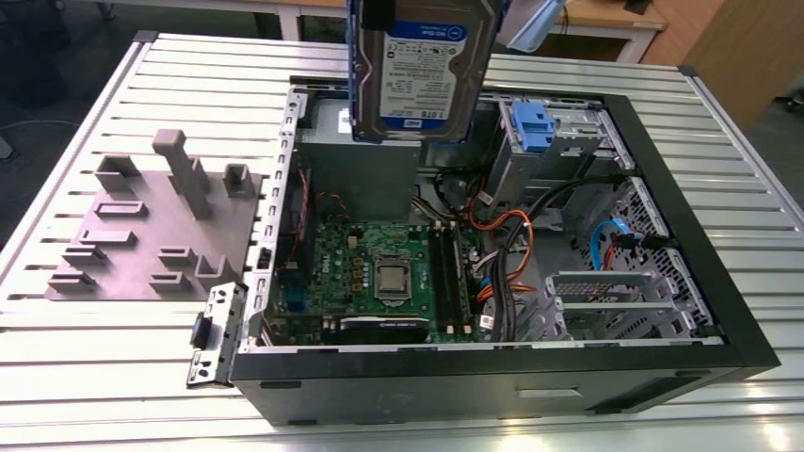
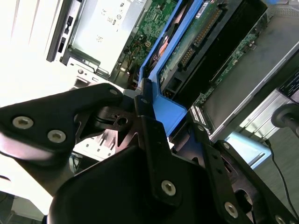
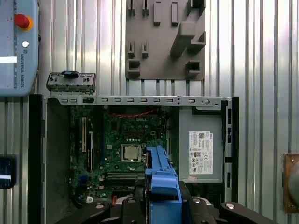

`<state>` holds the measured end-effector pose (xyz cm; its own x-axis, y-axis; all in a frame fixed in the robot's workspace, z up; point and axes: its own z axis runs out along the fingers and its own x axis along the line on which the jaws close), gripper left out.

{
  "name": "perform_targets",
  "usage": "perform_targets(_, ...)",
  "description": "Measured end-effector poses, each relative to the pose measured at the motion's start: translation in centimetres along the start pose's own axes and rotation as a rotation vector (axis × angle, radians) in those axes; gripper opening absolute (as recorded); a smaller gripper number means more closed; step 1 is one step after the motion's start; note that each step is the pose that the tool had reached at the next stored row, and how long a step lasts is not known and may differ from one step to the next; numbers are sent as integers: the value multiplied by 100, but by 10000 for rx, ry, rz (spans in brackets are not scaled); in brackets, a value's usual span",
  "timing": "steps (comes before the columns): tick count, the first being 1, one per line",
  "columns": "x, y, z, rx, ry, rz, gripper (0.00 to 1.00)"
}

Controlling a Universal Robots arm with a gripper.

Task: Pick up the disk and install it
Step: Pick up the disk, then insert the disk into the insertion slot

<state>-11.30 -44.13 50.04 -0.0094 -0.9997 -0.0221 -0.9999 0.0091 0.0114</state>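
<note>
Disk [image 1: 421, 71] hangs upright over the open PC case [image 1: 744, 330], gripper [image 2: 170, 116] pinching its blue frame; I'd keep it plumb, squared to the drive bay [image 1: 553, 141], clear of cables [image 1: 496, 226].

The pincer [image 2: 170, 116] is matte black, jointed, studded with silver screws [image 2: 168, 187].

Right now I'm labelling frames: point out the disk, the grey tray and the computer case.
the disk [image 1: 425, 71]: exterior view, its label.
the grey tray [image 1: 149, 229]: exterior view, its flat base.
the computer case [image 1: 503, 374]: exterior view, its black outer wall.
</note>
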Motion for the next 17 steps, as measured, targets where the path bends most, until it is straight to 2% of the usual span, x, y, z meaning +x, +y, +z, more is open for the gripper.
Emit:
perform_targets(9, 0, -97, -1, 1, -1, 0, 36)
perform_targets(17, -1, -110, -1, 0, 0, 0, 36)
